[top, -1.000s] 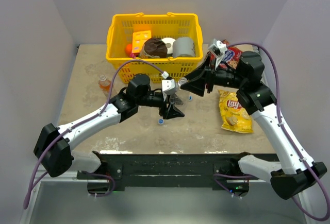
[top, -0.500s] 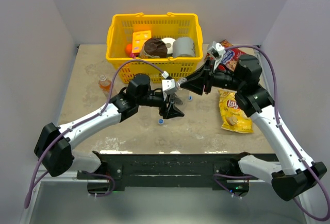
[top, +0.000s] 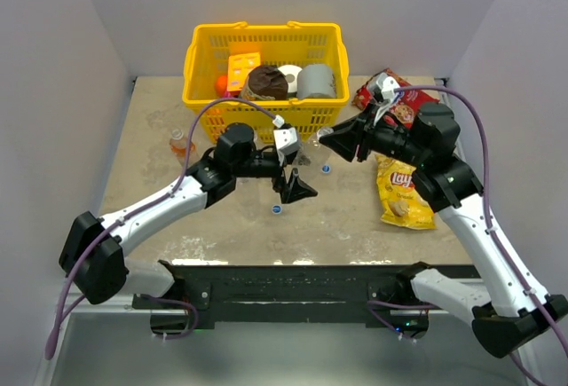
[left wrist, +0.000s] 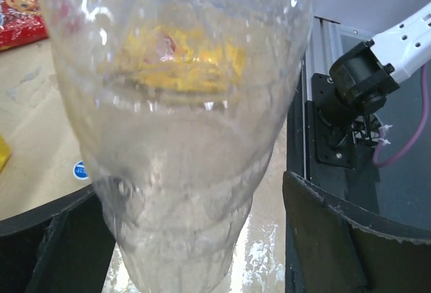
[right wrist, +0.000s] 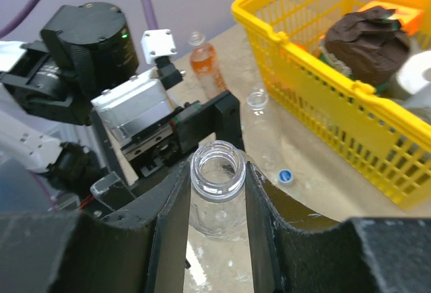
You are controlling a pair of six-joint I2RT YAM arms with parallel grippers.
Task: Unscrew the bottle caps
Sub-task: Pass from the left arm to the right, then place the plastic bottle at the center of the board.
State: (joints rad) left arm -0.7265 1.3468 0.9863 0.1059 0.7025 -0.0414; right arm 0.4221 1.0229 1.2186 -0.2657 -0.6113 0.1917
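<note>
While the right hand (right wrist: 217,186) pinches an uncapped bottle (right wrist: 217,220), the left hand (left wrist: 192,239) gapes wide; setting it down seems next.

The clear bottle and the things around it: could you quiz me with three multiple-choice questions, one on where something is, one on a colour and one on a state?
1. Where is the orange-drink bottle relative to the yellow basket?
A. inside it
B. on the table, left of it
C. on top of it

2. What colour is the face of the loose cap on the table?
A. blue
B. red
C. green

3. What is the neck of the clear bottle between the right fingers like?
A. capped
B. crushed flat
C. open, with no cap

Answers:
1 B: it stands on the tabletop outside the basket's wall.
2 A: the right wrist view shows a blue disc.
3 C: that view looks straight at its bare rim.
</note>
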